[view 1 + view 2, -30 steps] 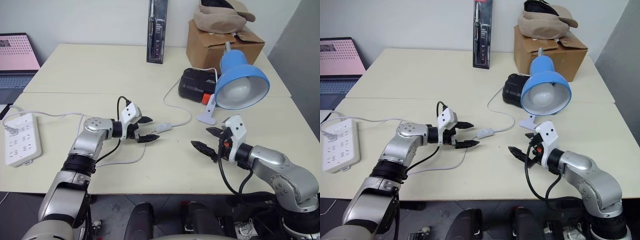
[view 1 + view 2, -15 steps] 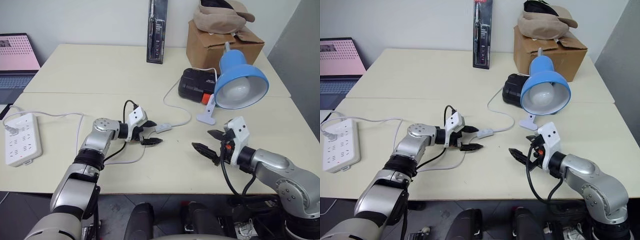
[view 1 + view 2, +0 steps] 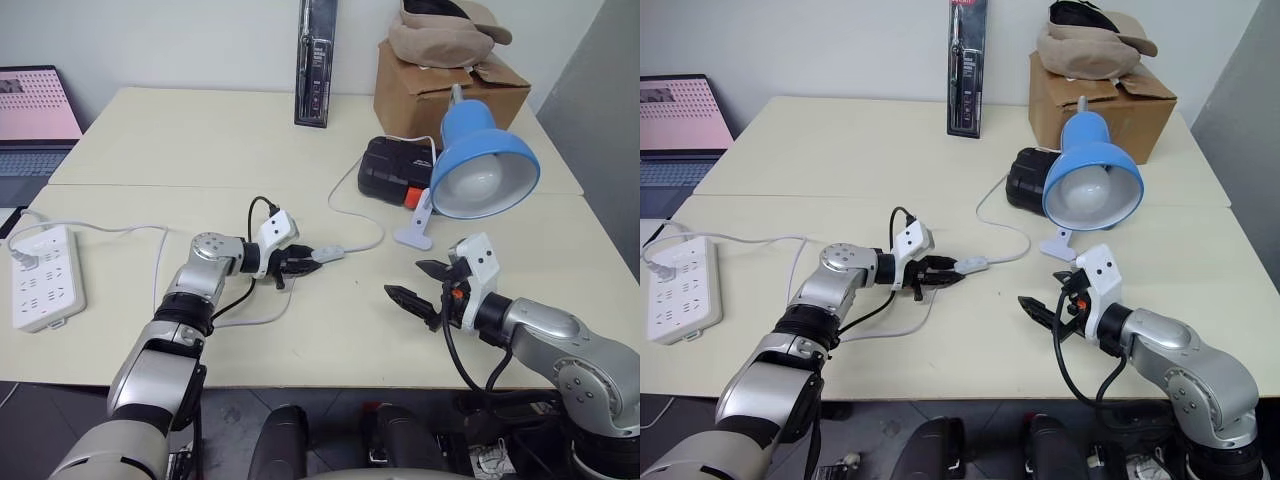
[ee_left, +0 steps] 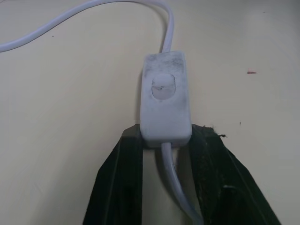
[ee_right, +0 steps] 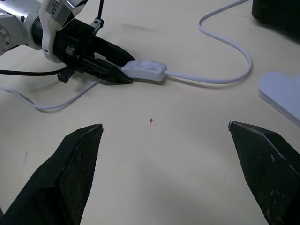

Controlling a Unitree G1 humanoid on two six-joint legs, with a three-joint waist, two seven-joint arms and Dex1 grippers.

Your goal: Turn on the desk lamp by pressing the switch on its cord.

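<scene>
Clamping the switch [image 4: 165, 103] end, the left gripper [image 3: 303, 260] steadies it; the spread right gripper [image 3: 418, 284] should press the rocker squarely.

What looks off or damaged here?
Nothing broken or spilled. The switch looks grimy, with dark smudges around its rocker, and the left hand is shut on its end where the cord exits, not on the rocker. The lamp looks unlit. The right hand hangs open, apart.
</scene>
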